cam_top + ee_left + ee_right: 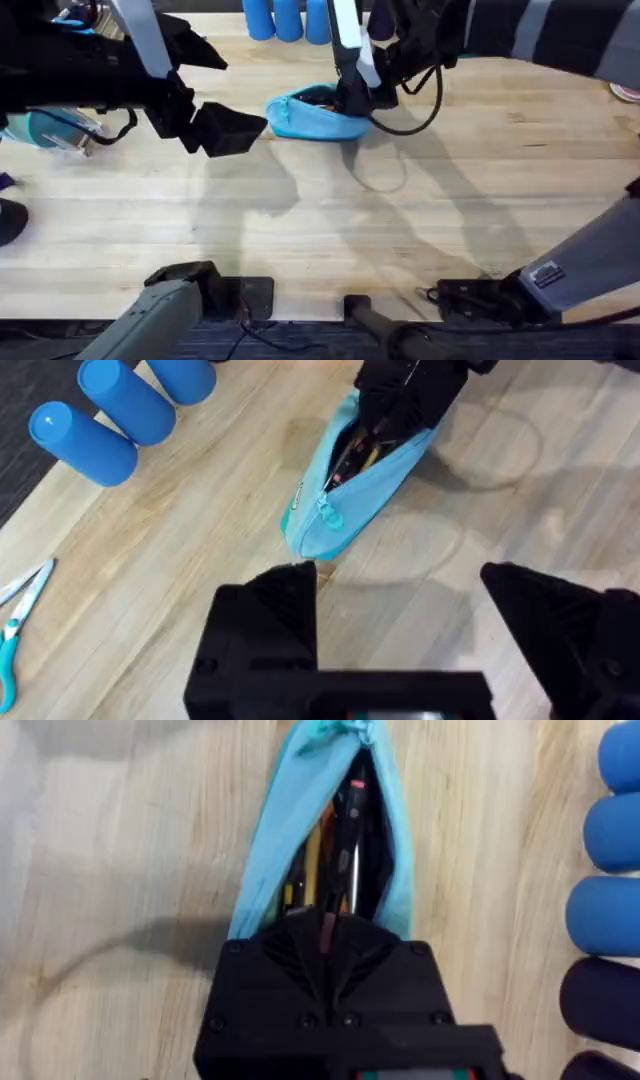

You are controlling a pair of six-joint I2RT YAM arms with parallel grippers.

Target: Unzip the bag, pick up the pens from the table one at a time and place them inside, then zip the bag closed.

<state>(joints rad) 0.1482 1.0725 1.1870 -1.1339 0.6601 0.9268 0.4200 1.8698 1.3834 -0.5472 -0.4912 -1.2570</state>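
The light-blue bag (305, 118) lies on the table (330, 220) at the back middle, its zipper open. In the right wrist view the bag (270, 830) gapes, with a black pen (352, 830) and orange pens (315, 855) inside. My right gripper (355, 100) is at the bag's right end, inside the opening; its fingers (290, 945) are shut. My left gripper (235, 128) hovers open just left of the bag, with nothing between its fingers (270, 620). The zipper pull (328, 512) sits at the bag's left end.
Blue cylinders (285, 18) stand at the table's back edge behind the bag. Teal-handled scissors (15, 620) lie to the left. A teal object (50, 128) sits at the far left under my left arm. Bare wood stretches in front of the bag.
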